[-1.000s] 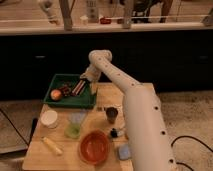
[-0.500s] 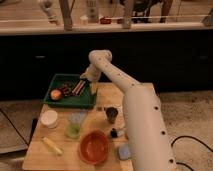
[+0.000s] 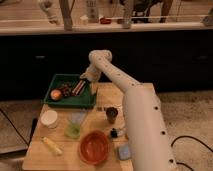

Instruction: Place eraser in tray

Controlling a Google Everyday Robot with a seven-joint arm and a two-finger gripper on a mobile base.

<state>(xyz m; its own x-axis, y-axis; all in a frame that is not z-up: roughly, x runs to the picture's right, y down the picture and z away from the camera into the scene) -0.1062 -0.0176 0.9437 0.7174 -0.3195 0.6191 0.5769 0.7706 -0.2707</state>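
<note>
The dark green tray (image 3: 60,101) sits at the back left of the wooden table. Inside it lie a round red-orange fruit (image 3: 56,94), a dark item and a striped reddish bar (image 3: 78,88). I cannot tell which of these is the eraser. My gripper (image 3: 85,78) hangs at the end of the white arm over the tray's right part, just above the striped bar.
On the table stand an orange-red bowl (image 3: 94,146), a green cup (image 3: 73,131), a white cup (image 3: 49,119), a dark cup (image 3: 112,114), a yellow banana-like item (image 3: 51,145), a small black object (image 3: 115,133) and a blue-grey block (image 3: 124,152). A dark counter runs behind.
</note>
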